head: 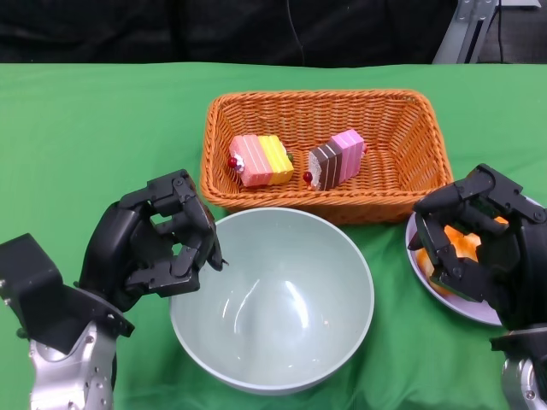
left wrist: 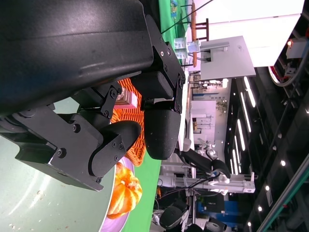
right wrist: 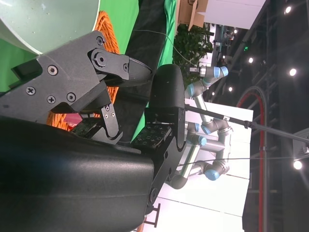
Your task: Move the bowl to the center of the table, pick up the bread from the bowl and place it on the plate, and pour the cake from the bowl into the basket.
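A pale green bowl (head: 273,299) stands empty in the middle of the green table. Behind it the wicker basket (head: 316,98) holds two cake pieces: a pink and yellow one (head: 261,160) and a brown and pink one (head: 336,159). My left hand (head: 154,239) sits at the bowl's left rim, fingers curled but apart, nothing in them. At the right, orange bread (head: 461,245) lies on the lilac plate (head: 461,303). My right hand (head: 479,235) hovers over it; in the right wrist view its fingers (right wrist: 106,63) hold nothing. The left wrist view shows the bread (left wrist: 124,191) too.
The basket almost touches the bowl's far rim, and the plate sits close to the bowl's right side. Green cloth stretches bare to the left (head: 94,137) and far right. A dark backdrop lies beyond the table's far edge.
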Available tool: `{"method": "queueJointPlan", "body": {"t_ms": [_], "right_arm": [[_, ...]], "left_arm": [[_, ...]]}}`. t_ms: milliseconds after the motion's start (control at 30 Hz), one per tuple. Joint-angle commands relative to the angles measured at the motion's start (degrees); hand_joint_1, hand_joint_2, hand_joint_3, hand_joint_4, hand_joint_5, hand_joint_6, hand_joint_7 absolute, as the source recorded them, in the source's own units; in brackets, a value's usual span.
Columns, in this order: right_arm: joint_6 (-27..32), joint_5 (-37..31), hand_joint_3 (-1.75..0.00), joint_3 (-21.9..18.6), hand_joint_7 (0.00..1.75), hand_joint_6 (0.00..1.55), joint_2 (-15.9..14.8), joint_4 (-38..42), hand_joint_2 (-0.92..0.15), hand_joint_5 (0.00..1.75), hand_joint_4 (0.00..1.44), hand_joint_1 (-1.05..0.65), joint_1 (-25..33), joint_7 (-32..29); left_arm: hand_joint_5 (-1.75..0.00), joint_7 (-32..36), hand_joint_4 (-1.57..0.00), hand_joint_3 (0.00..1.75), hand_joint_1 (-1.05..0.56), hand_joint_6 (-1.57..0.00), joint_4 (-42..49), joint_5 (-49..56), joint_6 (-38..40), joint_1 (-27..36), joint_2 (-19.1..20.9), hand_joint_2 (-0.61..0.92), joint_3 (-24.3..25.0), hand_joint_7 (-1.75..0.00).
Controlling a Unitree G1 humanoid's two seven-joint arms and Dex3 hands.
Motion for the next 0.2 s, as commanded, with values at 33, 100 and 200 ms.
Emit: {"method": "queueJointPlan", "body": {"t_ms": [33, 100, 200], "right_arm": [[-0.20, 0.37, -0.75, -0.33, 1.07, 0.77, -0.14, -0.21, -0.62, 1.49, 0.82, -0.21, -0.72, -0.18], [-0.27, 0.36, -0.74, -0.33, 1.07, 0.77, -0.06, 0.00, -0.62, 1.49, 0.82, -0.20, -0.84, -0.22], [-0.16, 0.01, -0.74, -0.29, 1.07, 0.77, -0.03, 0.17, -0.62, 1.49, 0.82, -0.19, -1.03, -0.42]], "left_arm": [[-1.72, -0.73, -0.79, 1.20, -0.05, -0.76, 1.13, 0.36, -1.49, -1.28, 1.20, 0.51, 0.31, -1.52], [-1.73, -0.88, -0.79, 1.21, -0.05, -0.76, 1.46, 0.29, -1.61, -1.47, 1.30, 0.51, 0.34, -1.52], [-1.74, -1.21, -0.78, 1.24, -0.05, -0.75, 1.56, -0.19, -1.36, -1.61, 1.37, 0.49, 0.50, -1.52]]}}
